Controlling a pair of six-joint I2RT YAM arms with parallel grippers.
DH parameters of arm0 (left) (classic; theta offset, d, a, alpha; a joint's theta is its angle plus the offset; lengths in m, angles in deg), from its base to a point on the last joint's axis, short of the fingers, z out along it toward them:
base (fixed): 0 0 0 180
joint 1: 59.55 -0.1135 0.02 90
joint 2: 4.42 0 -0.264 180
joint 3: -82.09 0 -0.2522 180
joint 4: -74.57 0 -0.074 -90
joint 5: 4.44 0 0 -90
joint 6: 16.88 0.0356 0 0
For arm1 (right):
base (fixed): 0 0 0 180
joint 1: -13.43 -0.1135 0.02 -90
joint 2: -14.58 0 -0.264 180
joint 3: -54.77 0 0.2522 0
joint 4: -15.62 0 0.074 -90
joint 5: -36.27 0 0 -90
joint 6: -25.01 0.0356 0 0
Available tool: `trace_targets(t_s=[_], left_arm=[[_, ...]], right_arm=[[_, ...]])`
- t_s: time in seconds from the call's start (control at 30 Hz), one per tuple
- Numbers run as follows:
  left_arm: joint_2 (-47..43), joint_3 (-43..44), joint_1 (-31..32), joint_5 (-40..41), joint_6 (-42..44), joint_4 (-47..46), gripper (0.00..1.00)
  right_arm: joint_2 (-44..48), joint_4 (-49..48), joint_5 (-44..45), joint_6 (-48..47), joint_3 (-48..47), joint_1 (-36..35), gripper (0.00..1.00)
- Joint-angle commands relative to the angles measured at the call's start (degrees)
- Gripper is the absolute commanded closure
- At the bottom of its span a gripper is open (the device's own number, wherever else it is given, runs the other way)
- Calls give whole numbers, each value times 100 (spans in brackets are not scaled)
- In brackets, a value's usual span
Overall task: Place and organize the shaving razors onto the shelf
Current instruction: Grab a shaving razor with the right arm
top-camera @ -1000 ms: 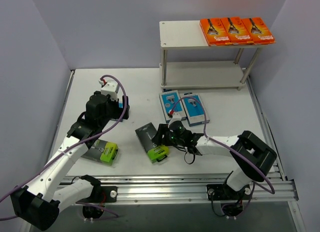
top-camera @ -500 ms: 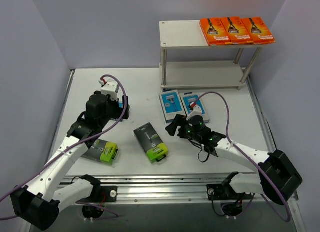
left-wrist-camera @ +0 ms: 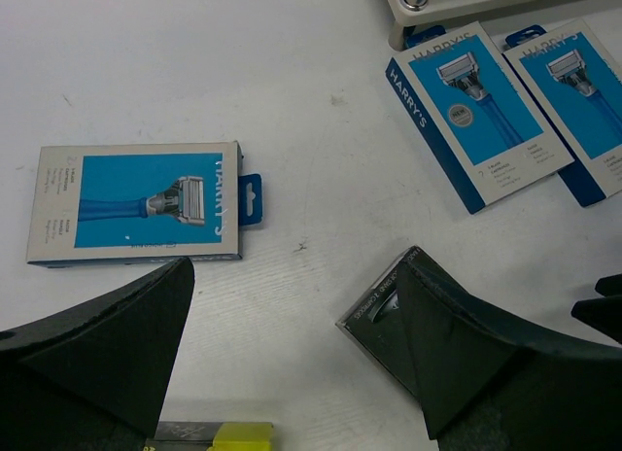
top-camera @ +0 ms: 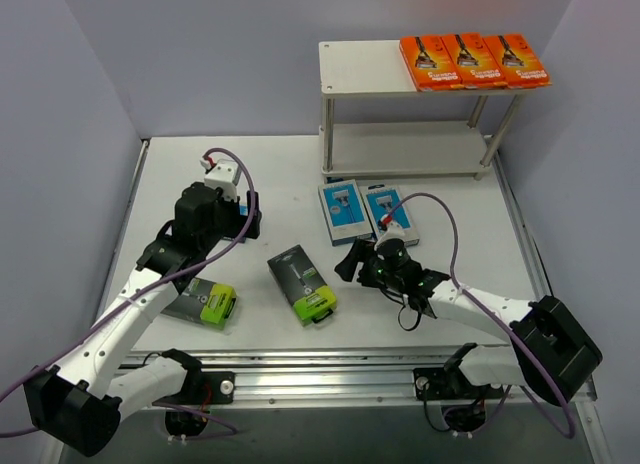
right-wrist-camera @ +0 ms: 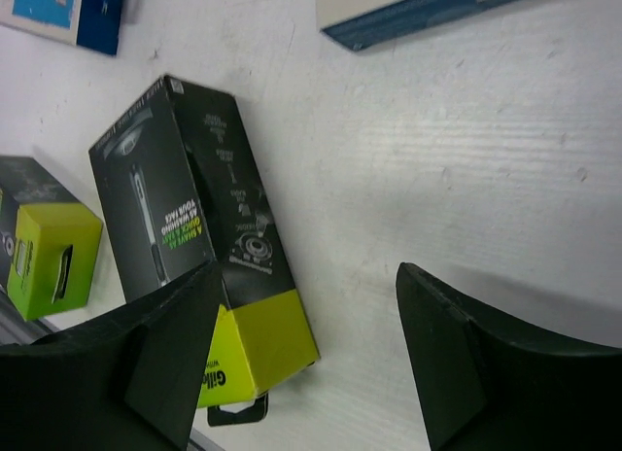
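The shelf (top-camera: 365, 72) stands at the back right with three orange razor packs (top-camera: 473, 61) side by side on the right of its top board. Two light blue packs (top-camera: 342, 211) (top-camera: 389, 216) lie flat in front of it. A third blue pack (left-wrist-camera: 136, 203) lies under my left gripper (top-camera: 240, 222), which hangs open above the table (left-wrist-camera: 296, 276). One black and lime pack (top-camera: 302, 284) lies mid-table, another (top-camera: 203, 302) at the front left. My right gripper (top-camera: 350, 260) is open just right of the middle black pack (right-wrist-camera: 194, 247), with nothing between its fingers (right-wrist-camera: 311, 276).
The shelf's lower board (top-camera: 405, 149) is bare. The purple cables loop over both arms. A metal rail (top-camera: 350, 369) runs along the table's near edge. The enclosure walls close in on the left and right.
My right gripper has let go of the middle black pack, drawn back to its right and opened. The pack now lies flat. The left arm has barely moved.
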Motion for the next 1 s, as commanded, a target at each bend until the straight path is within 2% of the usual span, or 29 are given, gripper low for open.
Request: trace_targets(t_s=[0.0,0.23,0.37,0.43,0.5,0.53,0.57,0.67,0.97], left_arm=[[101,334,-40,-196,-91,-26,6],[189,351,-49,-310,-144,-9,6],[197,351,-49,-363,-161,-17,6],[206,351,-49,-381,-162,-17,6],[206,369,-57,-424,-170,9,6],[206,378,-58,-433,-170,9,6],[198,378,-58,-442,-179,18,6],[145,369,-58,-434,-179,-8,6],[101,369,-58,-337,-179,27,6]], right_arm=[[158,-220,-81,138,155,-354,32],[746,-81,350,779,612,-1058,34],[1422,534,1166,1236,814,-1321,41],[1634,536,1255,1377,964,-1392,42],[1828,483,1300,1491,1166,-1462,50],[1846,422,1282,1509,1219,-1489,54],[1846,369,1274,1518,1280,-1498,63],[1689,123,1186,1553,1325,-1638,69],[845,-878,1063,1843,1369,-2174,69]])
